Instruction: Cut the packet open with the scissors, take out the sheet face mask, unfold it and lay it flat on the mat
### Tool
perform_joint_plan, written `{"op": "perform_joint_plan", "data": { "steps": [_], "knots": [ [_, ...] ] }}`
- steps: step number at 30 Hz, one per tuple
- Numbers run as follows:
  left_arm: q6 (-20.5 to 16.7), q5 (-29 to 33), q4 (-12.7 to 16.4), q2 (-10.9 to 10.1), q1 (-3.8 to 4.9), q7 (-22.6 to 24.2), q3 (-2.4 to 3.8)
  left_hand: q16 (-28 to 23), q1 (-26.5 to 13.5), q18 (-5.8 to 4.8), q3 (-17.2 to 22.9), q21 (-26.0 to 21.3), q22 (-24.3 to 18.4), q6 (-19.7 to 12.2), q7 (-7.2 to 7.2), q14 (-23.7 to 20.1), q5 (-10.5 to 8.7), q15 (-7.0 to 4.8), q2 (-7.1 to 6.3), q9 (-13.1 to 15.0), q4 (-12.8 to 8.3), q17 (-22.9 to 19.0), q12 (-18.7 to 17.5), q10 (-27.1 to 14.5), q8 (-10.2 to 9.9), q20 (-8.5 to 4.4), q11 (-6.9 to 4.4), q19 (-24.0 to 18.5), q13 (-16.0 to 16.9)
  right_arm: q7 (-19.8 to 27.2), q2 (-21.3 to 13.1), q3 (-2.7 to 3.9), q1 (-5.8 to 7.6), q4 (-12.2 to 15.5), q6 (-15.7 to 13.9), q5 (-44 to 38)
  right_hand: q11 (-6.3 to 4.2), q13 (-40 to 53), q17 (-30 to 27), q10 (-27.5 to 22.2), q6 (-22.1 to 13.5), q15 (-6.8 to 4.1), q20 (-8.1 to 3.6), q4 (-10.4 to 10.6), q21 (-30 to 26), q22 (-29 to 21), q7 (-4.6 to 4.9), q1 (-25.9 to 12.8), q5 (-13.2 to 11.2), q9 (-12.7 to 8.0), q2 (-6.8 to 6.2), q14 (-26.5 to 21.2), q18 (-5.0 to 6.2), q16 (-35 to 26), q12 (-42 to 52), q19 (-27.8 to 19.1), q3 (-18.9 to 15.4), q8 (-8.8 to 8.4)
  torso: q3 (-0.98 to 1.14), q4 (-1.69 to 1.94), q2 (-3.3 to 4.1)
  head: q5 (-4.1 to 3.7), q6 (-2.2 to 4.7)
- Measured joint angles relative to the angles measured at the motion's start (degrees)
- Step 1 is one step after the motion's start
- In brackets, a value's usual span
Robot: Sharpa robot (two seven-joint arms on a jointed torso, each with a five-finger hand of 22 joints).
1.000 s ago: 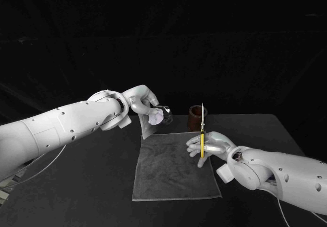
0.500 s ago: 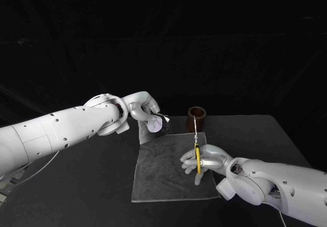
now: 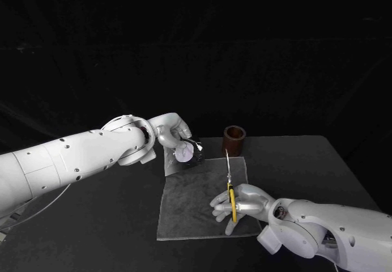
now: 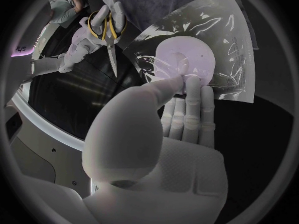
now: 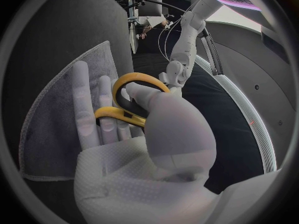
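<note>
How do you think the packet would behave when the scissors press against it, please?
Probably floppy: the packet looks like thin, crinkled film hanging from the left hand, which pinches it. Likely light, since a pinch alone holds it up. Its glossy surface may be slippery.

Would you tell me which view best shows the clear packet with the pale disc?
Left wrist view: the packet sits close, face-on, pinched by the left hand. Head view shows it small; right wrist view, too small to tell.

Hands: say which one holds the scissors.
The right hand, coming in from the picture's right, grips the yellow-handled scissors over the grey mat; the left hand pinches the clear packet instead.
</note>
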Motion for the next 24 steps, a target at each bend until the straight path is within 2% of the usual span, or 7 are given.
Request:
{"op": "perform_joint_plan", "data": {
  "steps": [4,7,10,15,19,24],
  "knots": [
    [0.39,0.65,0.48,0.03,-0.01,-1.13,-0.02,0.49,-0.42,-0.01,0.86,0.23,0.09,-0.60,0.24,0.00,-0.01,0.00,-0.29,0.05,-0.39,-0.09,0.55,0.00,0.00,0.00,0.00,0.00,0.41,-0.63,0.12,-0.04,-0.24,0.23,0.65,0.24,0.01,0.00,-0.27,-0.39,0.04,-0.01,0.72,0.05,-1.33,-0.65,0.04,-0.17,0.00,-0.52,-0.17,1.21,-0.01,-0.01,0.00,-1.35,-0.79,-0.65,-0.01,0.02,0.00,0.20,-0.27],
    [0.88,1.25,0.76,0.10,-0.01,-2.03,-0.05,0.67,-0.65,-0.02,1.03,0.34,0.19,-0.70,0.32,0.07,-0.01,0.08,-0.52,0.09,-0.22,-0.09,0.66,0.18,0.10,0.00,0.18,0.00,0.56,-1.31,0.26,-0.06,-0.48,0.37,1.38,0.42,-0.06,0.00,-0.41,-0.71,0.10,-0.09,0.72,0.20,-1.48,-0.86,0.09,-0.23,0.00,-0.79,-0.23,1.93,-0.03,-0.05,0.00,-1.54,-0.95,-0.88,-0.01,0.01,0.01,0.38,-0.51],
    [1.40,1.87,0.93,0.24,-0.01,-2.89,-0.07,1.05,-1.26,0.04,1.27,0.72,0.27,-0.73,0.38,0.50,-0.01,0.02,-0.51,0.38,-0.31,-0.20,0.90,0.19,1.27,0.00,0.19,0.00,0.92,-2.02,0.41,-0.10,-0.66,0.46,2.10,0.60,0.01,0.00,-0.49,-0.79,0.10,-0.14,0.70,0.37,-1.48,-0.91,0.10,-0.23,0.00,-0.91,-0.23,2.34,-0.08,0.24,0.00,-1.56,-1.12,-0.87,-0.01,0.02,0.01,0.51,-0.74],
    [2.22,2.66,0.98,0.63,0.00,-4.23,-0.08,1.55,-2.39,0.72,1.96,1.19,0.38,2.80,-0.66,1.10,-0.01,-0.18,-0.41,0.89,-0.10,-0.43,1.50,2.75,3.12,0.02,-0.09,0.27,1.40,-3.14,0.76,-0.10,-0.77,0.44,2.91,0.76,0.01,0.00,-0.59,-0.79,0.11,-0.21,0.65,0.47,-1.70,-0.98,0.09,-0.23,0.00,-1.00,-0.23,2.41,-0.14,0.24,0.00,-1.63,-1.22,-0.87,-0.01,0.02,0.01,0.62,-1.06],
    [2.78,3.24,0.86,0.93,0.02,-5.24,-0.10,2.35,-3.99,0.98,1.07,1.35,0.24,5.10,-1.50,1.64,-0.02,-0.70,0.26,0.88,0.82,-0.45,1.89,3.90,3.23,0.01,-0.61,0.88,1.73,-4.06,1.05,-0.10,-0.81,0.44,3.33,0.80,0.02,0.00,-0.84,-0.79,0.11,-0.21,0.94,0.76,-2.00,-1.17,0.08,-0.45,0.00,-1.15,-0.45,2.41,-0.15,0.24,0.00,-1.93,-1.51,-1.09,0.01,0.04,0.01,0.66,-1.22],
    [3.03,3.95,0.69,1.17,0.03,-6.18,-0.12,3.98,-5.87,1.05,-0.82,0.26,-1.02,6.75,-2.36,2.48,-0.02,-1.52,1.82,0.75,2.71,-0.11,2.46,4.29,3.44,0.01,-1.00,1.67,1.73,-5.22,1.20,-0.10,-0.82,0.59,3.74,0.80,0.12,0.00,-1.38,-1.30,0.11,-0.18,1.11,1.00,-2.67,-1.60,0.06,-0.46,0.00,-1.51,-0.46,2.38,-0.16,-0.23,0.00,-2.63,-1.75,-1.43,0.01,0.03,0.01,0.44,-1.37]
  ]
}}
